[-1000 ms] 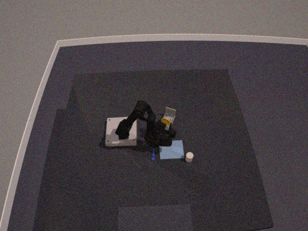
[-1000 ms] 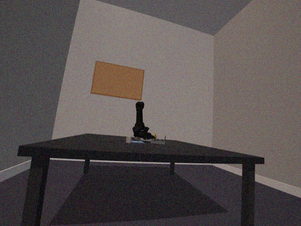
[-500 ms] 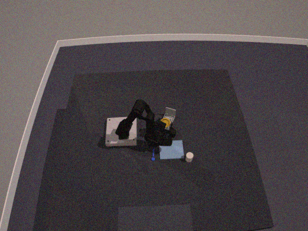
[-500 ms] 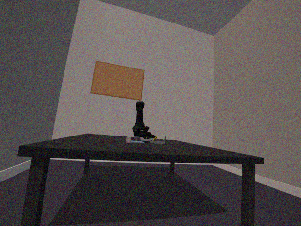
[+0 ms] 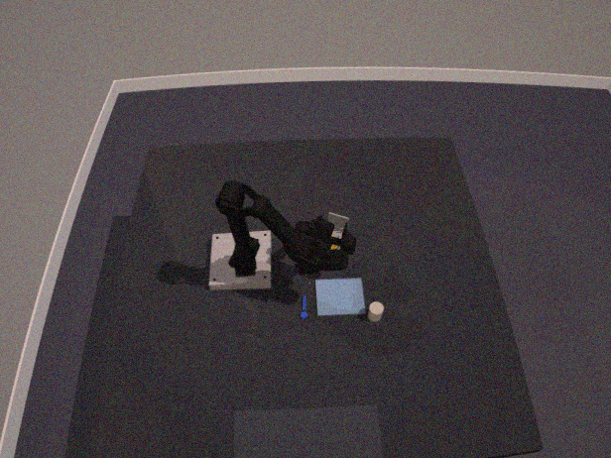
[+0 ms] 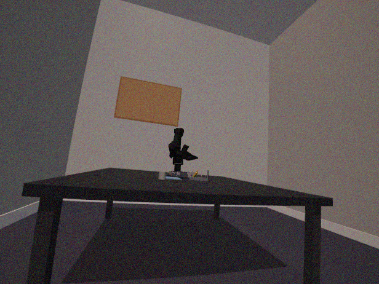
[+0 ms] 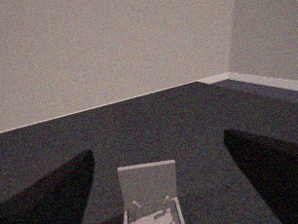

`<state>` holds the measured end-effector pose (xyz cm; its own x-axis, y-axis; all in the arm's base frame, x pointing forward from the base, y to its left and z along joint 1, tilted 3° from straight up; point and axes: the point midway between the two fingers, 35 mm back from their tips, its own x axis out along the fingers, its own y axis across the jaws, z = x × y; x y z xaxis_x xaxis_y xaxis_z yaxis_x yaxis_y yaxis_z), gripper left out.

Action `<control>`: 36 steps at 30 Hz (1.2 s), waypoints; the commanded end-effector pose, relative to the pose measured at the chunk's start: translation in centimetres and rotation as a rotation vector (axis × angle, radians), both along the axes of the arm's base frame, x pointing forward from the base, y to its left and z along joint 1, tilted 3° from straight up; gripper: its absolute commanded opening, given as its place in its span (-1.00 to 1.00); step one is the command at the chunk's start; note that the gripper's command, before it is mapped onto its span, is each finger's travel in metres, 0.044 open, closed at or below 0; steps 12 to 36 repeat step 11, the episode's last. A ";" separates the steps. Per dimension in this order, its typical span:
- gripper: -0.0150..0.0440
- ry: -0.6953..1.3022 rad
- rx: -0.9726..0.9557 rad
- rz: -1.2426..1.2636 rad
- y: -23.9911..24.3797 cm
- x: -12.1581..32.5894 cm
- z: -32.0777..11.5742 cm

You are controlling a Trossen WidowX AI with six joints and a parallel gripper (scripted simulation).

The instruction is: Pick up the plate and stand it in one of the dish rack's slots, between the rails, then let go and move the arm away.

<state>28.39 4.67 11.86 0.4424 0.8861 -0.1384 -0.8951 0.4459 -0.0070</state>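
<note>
The pale grey dish rack with thin upright rails [image 5: 338,224] sits near the middle of the dark bench [image 6: 129,184], a little toward its far edge in the top view, and the small yellow round plate [image 5: 335,246] stands in it, tilted, showing only as a sliver of yellow beside the black wrist; in the exterior view the plate [image 6: 195,174] leans as a thin slanted edge among the rack's rails [image 6: 201,177], though which slot it occupies cannot be told. In the wrist view only the far end panel of the rack [image 7: 147,187] and a few rail tips show low in the middle, with no plate visible. The black parallel-jaw gripper [image 7: 161,182] is spread wide and holds nothing, its two dark fingers flanking the rack's end from either side without touching it. The black six-joint arm [image 5: 258,218] rises from its light square base plate [image 5: 240,260], folds at a raised elbow and reaches down and outward so that the wrist hangs over the rack. Toward the near edge from the rack lie a flat light-blue square mat [image 5: 340,296], a small cream cylinder [image 5: 375,311] just beside the mat's corner, and a little blue peg-like piece [image 5: 304,307] on the mat's other side.
</note>
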 end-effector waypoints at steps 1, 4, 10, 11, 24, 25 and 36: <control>0.86 0.014 0.004 0.000 0.1 -0.1 0.6; 0.86 0.082 -0.023 -0.032 -0.3 0.6 0.6; 0.86 0.253 -0.095 -0.118 -1.3 2.0 0.6; 0.86 0.282 -0.106 -0.133 -1.5 2.2 0.7; 0.86 0.282 -0.106 -0.133 -1.5 2.2 0.7; 0.86 0.282 -0.106 -0.133 -1.5 2.2 0.7; 0.86 0.282 -0.106 -0.133 -1.5 2.2 0.7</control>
